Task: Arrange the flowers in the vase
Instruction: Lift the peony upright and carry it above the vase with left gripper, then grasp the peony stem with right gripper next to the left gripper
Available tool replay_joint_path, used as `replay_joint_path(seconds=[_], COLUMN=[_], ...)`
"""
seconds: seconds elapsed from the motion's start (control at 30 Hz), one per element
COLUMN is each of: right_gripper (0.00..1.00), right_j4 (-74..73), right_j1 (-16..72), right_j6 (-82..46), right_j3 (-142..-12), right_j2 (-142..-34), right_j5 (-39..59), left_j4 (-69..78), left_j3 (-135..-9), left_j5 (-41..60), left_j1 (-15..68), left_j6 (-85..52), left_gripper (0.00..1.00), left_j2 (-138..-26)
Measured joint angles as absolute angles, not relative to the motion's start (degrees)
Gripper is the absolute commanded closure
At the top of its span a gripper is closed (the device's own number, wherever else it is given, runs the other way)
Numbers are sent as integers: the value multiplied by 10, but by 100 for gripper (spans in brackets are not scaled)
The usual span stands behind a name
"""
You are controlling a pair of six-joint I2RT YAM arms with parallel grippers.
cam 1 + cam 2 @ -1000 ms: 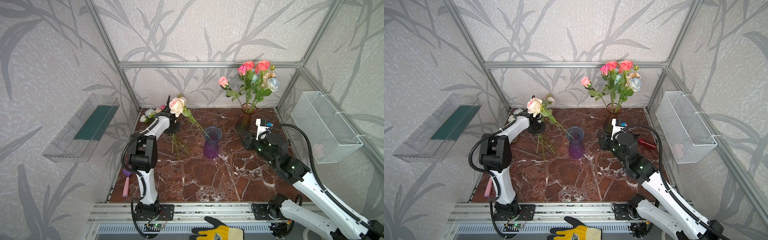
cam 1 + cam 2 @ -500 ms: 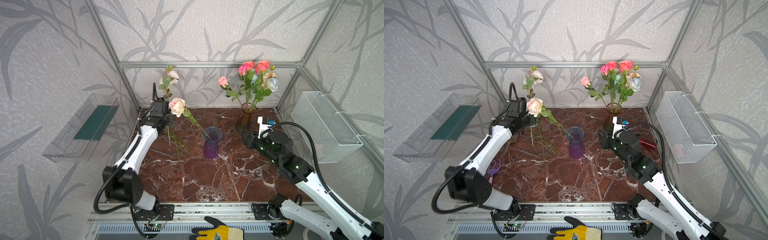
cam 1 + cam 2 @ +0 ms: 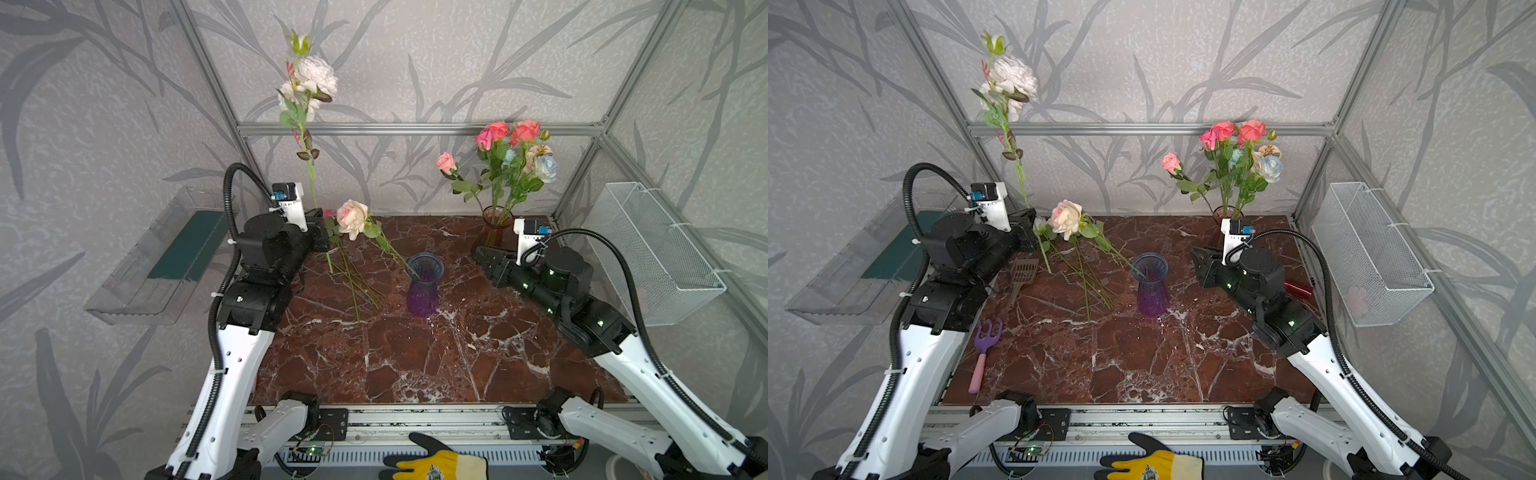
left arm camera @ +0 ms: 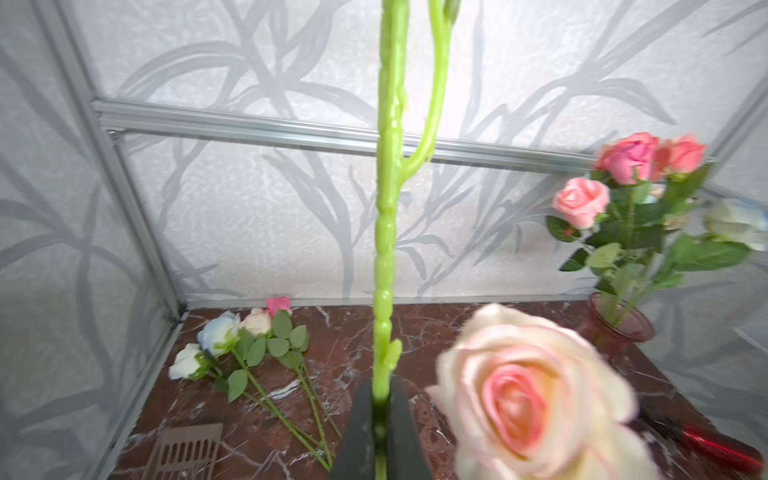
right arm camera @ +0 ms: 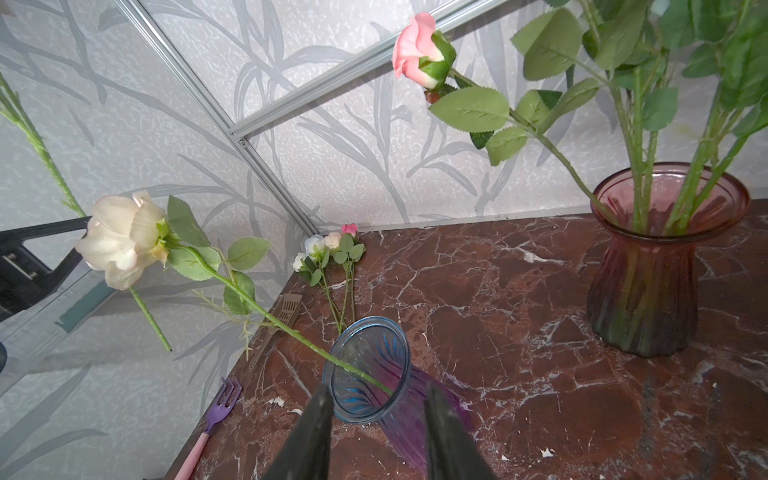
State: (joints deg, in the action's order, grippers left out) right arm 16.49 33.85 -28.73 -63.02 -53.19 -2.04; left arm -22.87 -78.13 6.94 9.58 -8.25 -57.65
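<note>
Flowers lying loose, left hand pinching white flower by stem (upright), right hand spread, empty.

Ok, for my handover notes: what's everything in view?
purple vase: 1, purple, table middle, holds one cream rose
red vase: 1, red, back right, holds a bunch of roses, coral, pink, blue
loose roses: four heads, mixed pale, back left
scoop: 1, brown, left side
fork: 1, purple, front left
red tool: 1, red, beside right arm
wire basket: 1, white, right wall
clear tray: 1, clear, left wall
glove: 1, yellow-black, front edge
left gripper: shut on an upright white flower
right gripper: open, apart from purple vase
</note>
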Motion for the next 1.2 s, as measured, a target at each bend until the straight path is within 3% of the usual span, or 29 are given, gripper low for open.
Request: replay_joint_path(seconds=[0.27, 0.5, 0.9, 1.2], right_gripper=[62, 62, 58, 52], right_j4=[177, 177, 150, 87], right_j1=[338, 339, 341, 342], right_j6=[-274, -273, -274, -300], right_j3=[-660, -680, -692, -719], right_j2=[-546, -564, -569, -600], right_j5=[-10, 5, 41, 122], left_j4=[-246, -203, -129, -119], left_j3=[-832, -830, -763, -735], left_j5=[245, 327, 272, 221], left_j1=[105, 183, 345, 388], left_j6=[-105, -159, -227, -231], left_gripper=[100, 100, 100, 100], left_j2=[-536, -546, -616, -682])
